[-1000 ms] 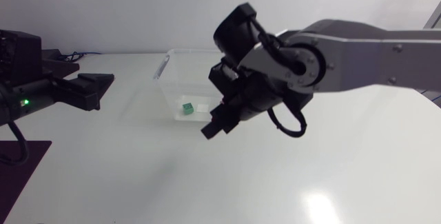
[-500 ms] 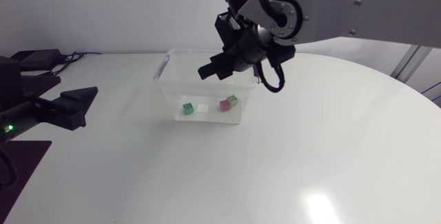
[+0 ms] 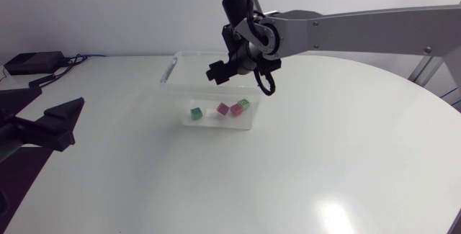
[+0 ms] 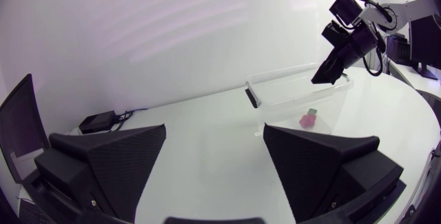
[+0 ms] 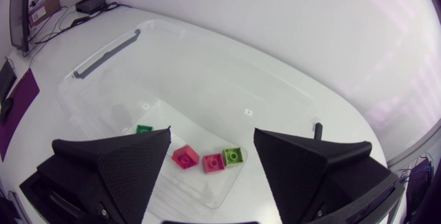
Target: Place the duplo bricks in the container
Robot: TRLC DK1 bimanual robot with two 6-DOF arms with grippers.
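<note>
A clear plastic container (image 3: 189, 67) stands at the back middle of the table. On its floor lie a green brick (image 3: 196, 114), two pink bricks (image 3: 223, 109) and a light green brick (image 3: 244, 104). My right gripper (image 3: 218, 74) hangs over the container, open and holding nothing. Its wrist view looks down at a slant between its fingers (image 5: 124, 162) at the green brick (image 5: 144, 129), the pink bricks (image 5: 185, 156) and the light green one (image 5: 232, 156). My left gripper (image 3: 61, 96) is open at the table's left edge, far from the container (image 4: 296, 89).
The container has a grey handle (image 5: 103, 55) on its left rim. A small black box with cables (image 3: 32, 63) lies at the table's back left. The white tabletop (image 3: 238, 183) in front of the container is bare.
My right arm rose from in front of the container to above it and its gripper opened; one more pink brick now lies inside. My left arm drew back to the left.
</note>
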